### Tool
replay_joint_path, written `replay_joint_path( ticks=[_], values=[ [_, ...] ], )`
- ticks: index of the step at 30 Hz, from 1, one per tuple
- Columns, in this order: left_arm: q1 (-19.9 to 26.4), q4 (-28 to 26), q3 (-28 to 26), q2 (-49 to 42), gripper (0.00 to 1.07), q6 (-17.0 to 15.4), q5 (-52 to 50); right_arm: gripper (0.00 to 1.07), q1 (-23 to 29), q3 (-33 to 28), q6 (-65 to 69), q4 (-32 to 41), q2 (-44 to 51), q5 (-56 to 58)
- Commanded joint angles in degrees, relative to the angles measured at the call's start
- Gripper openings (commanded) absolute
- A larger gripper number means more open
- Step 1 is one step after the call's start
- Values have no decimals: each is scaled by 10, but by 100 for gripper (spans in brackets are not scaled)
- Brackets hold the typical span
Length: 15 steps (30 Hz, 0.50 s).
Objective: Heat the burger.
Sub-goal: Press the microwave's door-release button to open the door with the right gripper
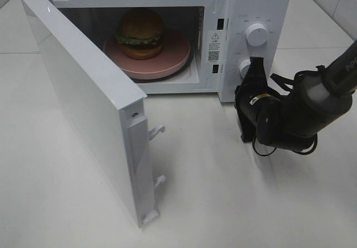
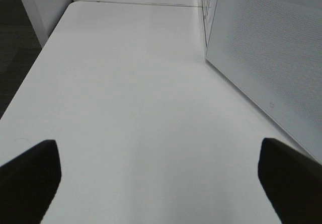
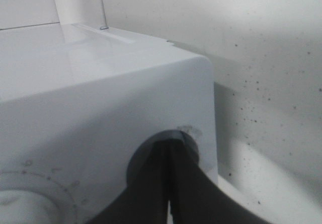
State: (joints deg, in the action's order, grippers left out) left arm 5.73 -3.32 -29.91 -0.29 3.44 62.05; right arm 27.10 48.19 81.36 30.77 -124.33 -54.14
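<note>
The burger (image 1: 140,33), golden bun over green lettuce, sits on a pink plate (image 1: 173,58) inside the white microwave (image 1: 256,3), whose door (image 1: 83,103) stands wide open toward the front left. My right gripper (image 1: 256,64) is shut, and its black fingers meet at the lower knob (image 1: 244,67) on the control panel. The right wrist view shows the closed fingertips (image 3: 170,183) over that round knob (image 3: 191,133), with nothing between them. My left gripper (image 2: 161,183) is open above bare table, its fingers (image 2: 30,178) far apart. It is out of the high view.
The upper knob (image 1: 256,33) sits above the lower one. The open door's mesh panel (image 2: 271,58) runs along one side of the left wrist view. Door latch hooks (image 1: 158,130) stick out from the door's free edge. The white table (image 1: 223,192) spreads in front.
</note>
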Motion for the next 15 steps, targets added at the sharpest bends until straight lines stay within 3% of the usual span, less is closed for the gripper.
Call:
replay_joint_path(
  ticks=[1,15],
  values=[
    [1,-1,2,-10,100,-2,-7,0,-2,19,21,-41,16,-142],
    [1,-1,2,-10,100,-2,-7,0,25,-85,117,-115,42,-95]
  ],
)
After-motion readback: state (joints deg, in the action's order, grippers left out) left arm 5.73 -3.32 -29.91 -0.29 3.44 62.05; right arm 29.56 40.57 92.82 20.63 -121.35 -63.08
